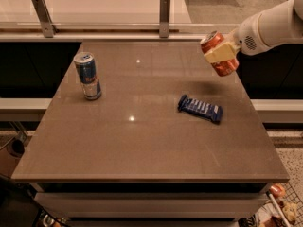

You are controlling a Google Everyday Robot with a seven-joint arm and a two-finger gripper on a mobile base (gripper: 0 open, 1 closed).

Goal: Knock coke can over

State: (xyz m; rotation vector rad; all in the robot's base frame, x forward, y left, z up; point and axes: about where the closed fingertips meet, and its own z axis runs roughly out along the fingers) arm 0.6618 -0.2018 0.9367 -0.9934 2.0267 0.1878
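Observation:
The coke can (223, 64), red-orange with a silver top, is tilted with its top leaning to the left and held in the air above the table's right edge. My gripper (220, 54) comes in from the right on a white arm and is shut on the can, with a pale finger (219, 53) across its middle.
A tall slim blue-and-silver can (88, 76) stands upright at the table's left. A flat blue snack bar wrapper (200, 109) lies right of centre. The brown table (142, 141) has a glass rail with metal posts (164, 11) along the back edge.

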